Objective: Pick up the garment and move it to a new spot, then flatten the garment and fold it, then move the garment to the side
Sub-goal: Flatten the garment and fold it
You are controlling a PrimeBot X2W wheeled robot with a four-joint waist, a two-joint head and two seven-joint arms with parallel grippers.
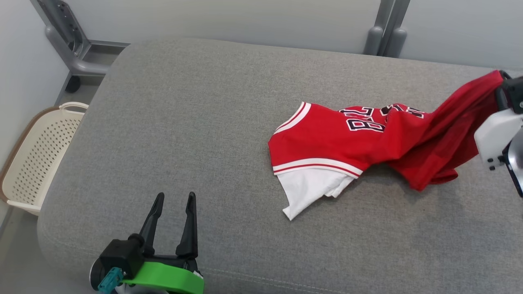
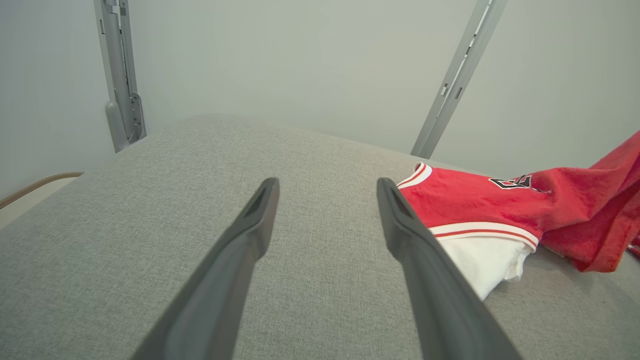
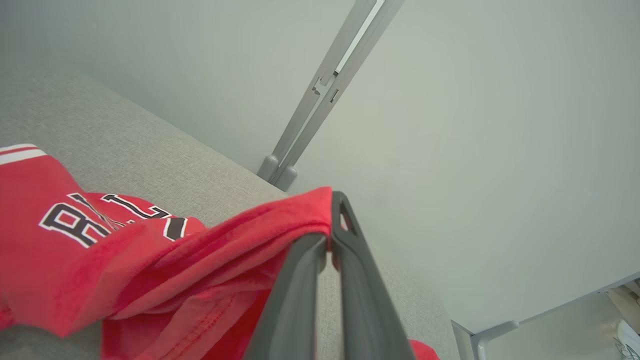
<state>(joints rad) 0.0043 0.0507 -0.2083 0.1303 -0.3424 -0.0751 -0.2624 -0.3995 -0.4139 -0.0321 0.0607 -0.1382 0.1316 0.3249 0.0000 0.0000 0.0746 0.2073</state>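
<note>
The garment (image 1: pixel 327 143) is a red jersey with white trim, black numbers and a white under-layer, lying crumpled on the right half of the grey cushion (image 1: pixel 184 122). Its right end is lifted off the cushion, pinched in my right gripper (image 3: pixel 330 235), whose fingers are shut on a red fold of the garment (image 3: pixel 240 240). At the head view's right edge the pale right wrist (image 1: pixel 496 134) stands beside the raised cloth. My left gripper (image 1: pixel 175 199) rests low at the front left, open and holding nothing, well left of the garment (image 2: pixel 470 205).
A cream perforated basket (image 1: pixel 36 155) stands on the floor left of the cushion. Grey metal frame posts (image 1: pixel 386 28) rise along the wall behind. Bare cushion stretches across the left and front.
</note>
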